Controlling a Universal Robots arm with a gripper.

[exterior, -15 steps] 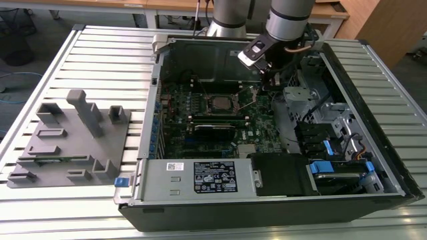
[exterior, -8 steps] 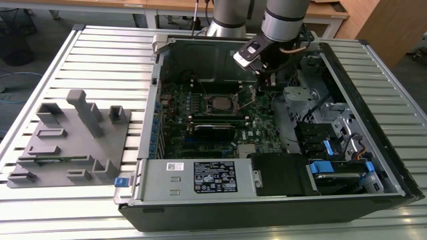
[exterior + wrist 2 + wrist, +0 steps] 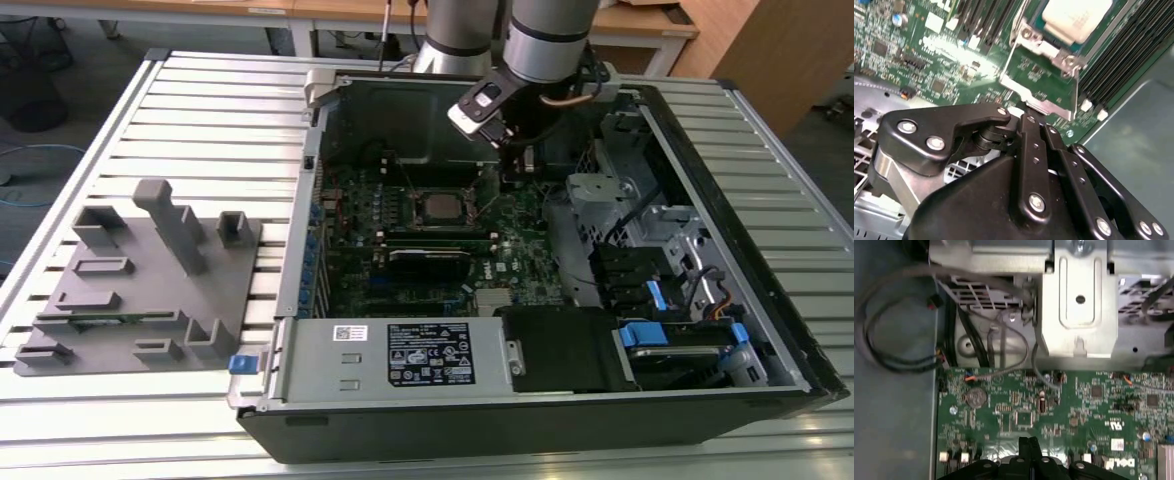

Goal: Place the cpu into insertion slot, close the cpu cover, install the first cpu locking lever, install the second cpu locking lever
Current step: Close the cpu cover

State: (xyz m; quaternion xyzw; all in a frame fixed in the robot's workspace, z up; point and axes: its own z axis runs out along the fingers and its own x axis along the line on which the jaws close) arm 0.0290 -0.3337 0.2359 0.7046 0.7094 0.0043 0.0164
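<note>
- Black fingers [image 3: 1030, 137] are pinched together, holding nothing that I can see.
- My gripper [image 3: 507, 162] hovers low over the green board [image 3: 1064, 405].
- The cpu [image 3: 441, 207], framed by the cpu cover [image 3: 1049, 49], lies just towards the exterior view's left of the gripper.

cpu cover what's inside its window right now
The cpu, silver-grey top up, fills the window of the cpu cover. The insertion slot's contacts underneath are covered by the chip, so they cannot be seen.
</note>
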